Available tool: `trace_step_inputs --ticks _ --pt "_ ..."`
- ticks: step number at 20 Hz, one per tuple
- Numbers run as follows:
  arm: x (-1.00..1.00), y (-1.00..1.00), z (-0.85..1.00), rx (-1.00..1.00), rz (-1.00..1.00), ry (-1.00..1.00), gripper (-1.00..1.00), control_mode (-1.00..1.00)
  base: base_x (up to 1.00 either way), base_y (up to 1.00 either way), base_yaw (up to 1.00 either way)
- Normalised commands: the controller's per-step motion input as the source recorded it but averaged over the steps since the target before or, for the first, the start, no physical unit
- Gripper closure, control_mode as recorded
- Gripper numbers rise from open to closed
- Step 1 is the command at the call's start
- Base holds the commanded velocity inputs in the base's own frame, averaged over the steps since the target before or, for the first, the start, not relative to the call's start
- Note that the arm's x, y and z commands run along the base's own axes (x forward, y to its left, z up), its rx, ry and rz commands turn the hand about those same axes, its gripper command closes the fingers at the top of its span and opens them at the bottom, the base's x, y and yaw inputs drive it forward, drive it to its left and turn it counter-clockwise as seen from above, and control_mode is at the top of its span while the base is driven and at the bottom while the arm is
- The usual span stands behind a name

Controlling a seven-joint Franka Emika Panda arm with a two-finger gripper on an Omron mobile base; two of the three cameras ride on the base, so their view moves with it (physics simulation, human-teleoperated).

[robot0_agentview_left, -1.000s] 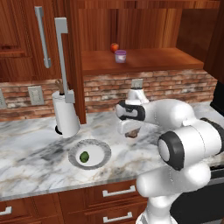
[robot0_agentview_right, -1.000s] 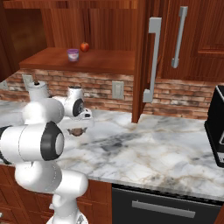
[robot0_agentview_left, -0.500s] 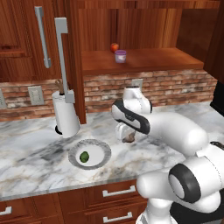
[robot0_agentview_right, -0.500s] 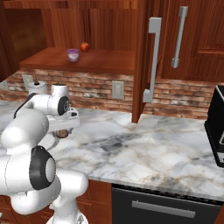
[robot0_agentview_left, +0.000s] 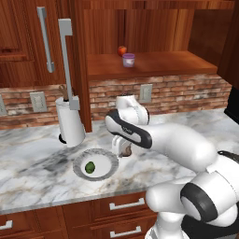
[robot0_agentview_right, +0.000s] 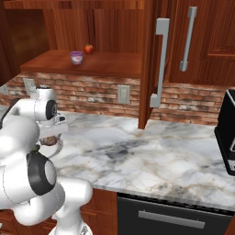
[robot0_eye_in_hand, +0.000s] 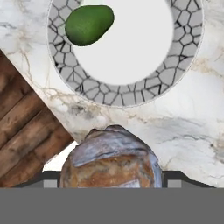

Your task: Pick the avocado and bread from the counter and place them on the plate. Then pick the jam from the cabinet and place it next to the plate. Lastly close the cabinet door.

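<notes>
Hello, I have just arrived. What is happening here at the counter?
The robot arm is moving food onto a plate. The avocado already lies on the plate. The gripper holds the bread between its fingers, just beside the plate's rim, above the marble counter. The jam stands on the cabinet shelf next to a small red fruit, and the cabinet door is open.

No readable text, label, brand, number or sign anywhere. Jam [robot0_agentview_left: 128,59] jar on the cabinet shelf, upper centre of the left base view: lilac body with a white patch, no label legible. Wall outlet plates on the brick: blank. Dark appliance at the right edge of the right base view: no markings can be made out.
</notes>
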Motion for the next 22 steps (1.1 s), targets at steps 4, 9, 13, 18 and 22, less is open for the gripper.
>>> trace_step_inputs --ticks 4,9,13,18,22 --pt "0.34 0.31 -0.01 0.0 0.07 0.0 1.0 -1.0 0.0 0.0 0.0" --pt "0.53 0.37 -0.11 0.0 0.06 0.03 1.0 -1.0 0.0 0.0 0.0" --pt "0.52 0.4 -0.26 0.0 0.06 0.05 1.0 -1.0 0.0 0.0 0.0" --pt "0.24 0.27 -0.51 -0.05 0.02 0.0 1.0 -1.0 0.0 0.0 0.0" --pt "0.04 0.07 -0.56 -0.08 0.0 -0.01 1.0 -1.0 0.0 0.0 0.0"
